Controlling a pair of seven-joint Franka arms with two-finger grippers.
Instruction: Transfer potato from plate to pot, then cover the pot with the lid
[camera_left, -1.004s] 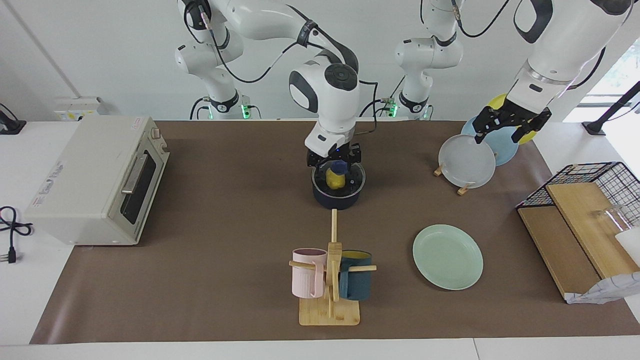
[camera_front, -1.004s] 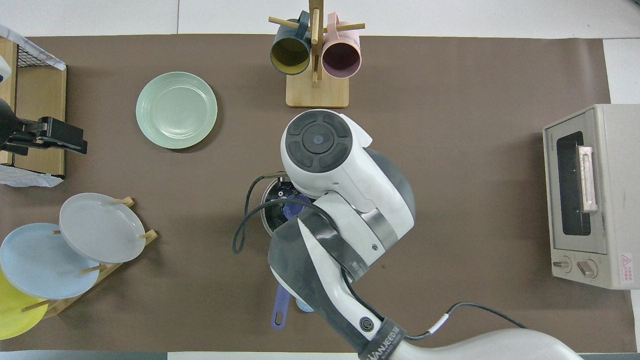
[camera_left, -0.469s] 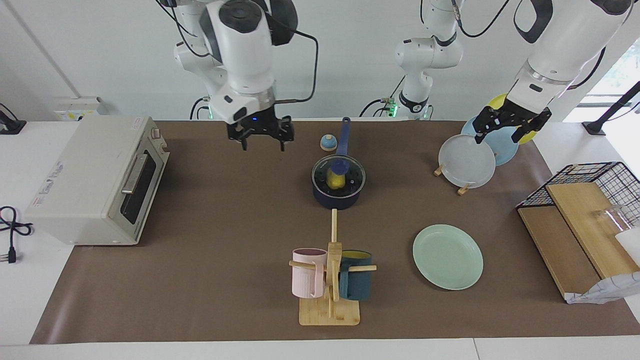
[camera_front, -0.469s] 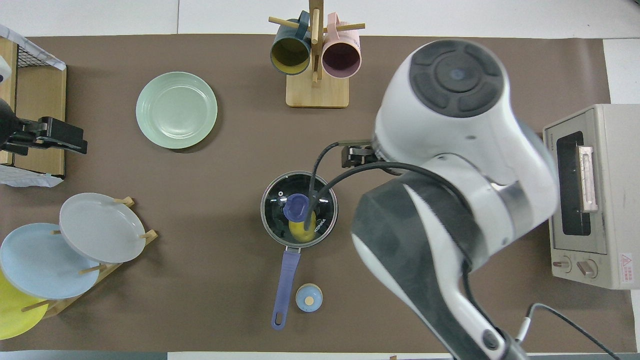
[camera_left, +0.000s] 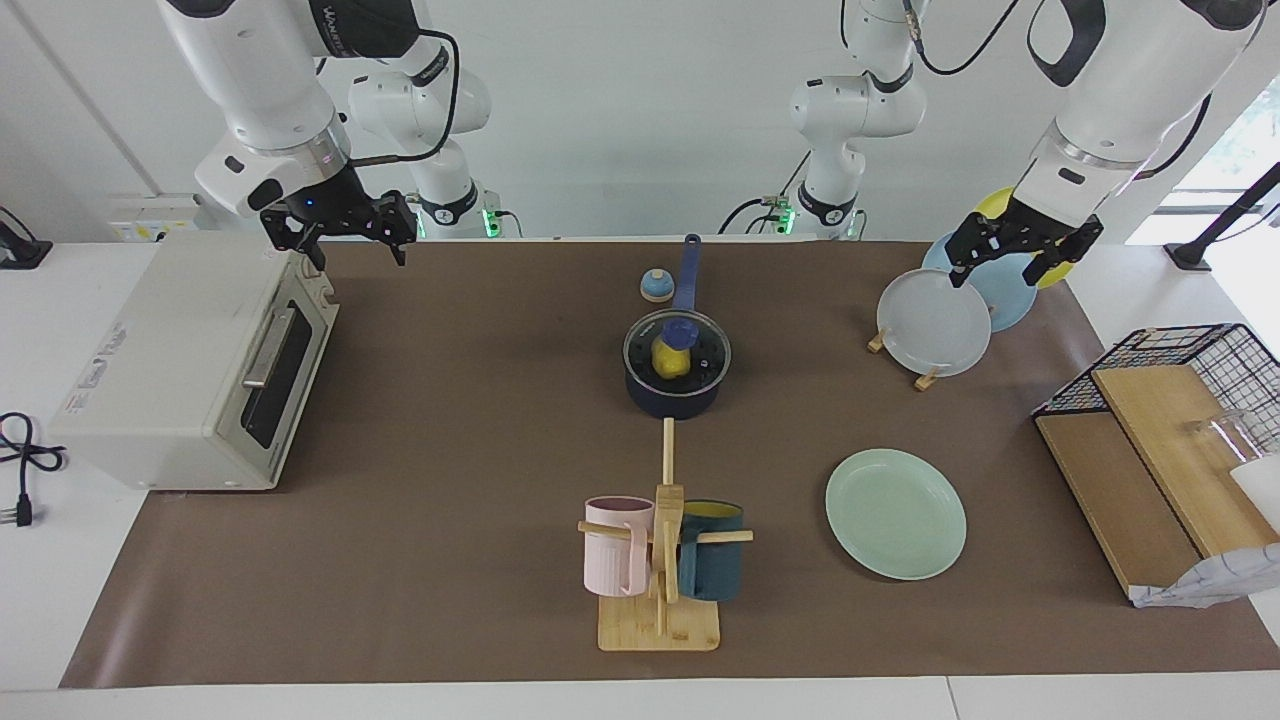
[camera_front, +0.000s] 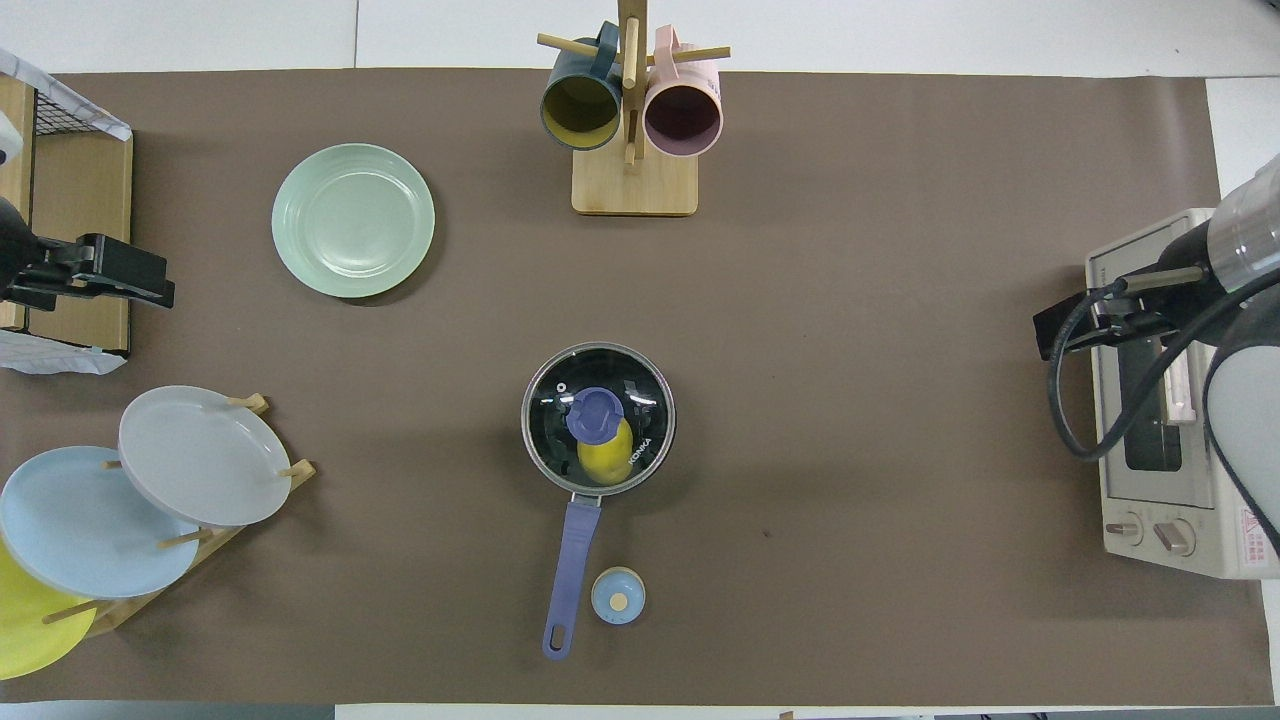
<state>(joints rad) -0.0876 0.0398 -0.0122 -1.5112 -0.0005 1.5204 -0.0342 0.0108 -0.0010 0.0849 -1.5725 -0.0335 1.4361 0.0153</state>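
The dark blue pot (camera_left: 678, 395) (camera_front: 560, 440) stands mid-table, its long handle (camera_front: 565, 575) pointing toward the robots. The glass lid (camera_left: 700, 352) (camera_front: 640, 395) with its blue knob (camera_front: 593, 415) sits on the pot. Through the glass I see the yellow potato (camera_left: 668, 360) (camera_front: 606, 462) inside. The mint-green plate (camera_left: 896, 513) (camera_front: 353, 220) lies bare, farther from the robots and toward the left arm's end. My right gripper (camera_left: 342, 250) (camera_front: 1070, 330) hangs open and holds nothing, over the toaster oven's corner. Also open with nothing in it, my left gripper (camera_left: 1005, 272) (camera_front: 110, 280) waits beside the plate rack.
A toaster oven (camera_left: 190, 360) (camera_front: 1170, 400) stands at the right arm's end. A mug rack (camera_left: 660, 560) (camera_front: 632, 110) is farther from the robots than the pot. A plate rack (camera_left: 935, 320) (camera_front: 200, 455), a wire basket (camera_left: 1190, 370) and a small blue round knob-like piece (camera_left: 655, 287) (camera_front: 618, 596) are also here.
My right gripper has left the lid's knob, risen and swung away to the toaster oven's end. The lid stays on the pot. The left arm has not moved.
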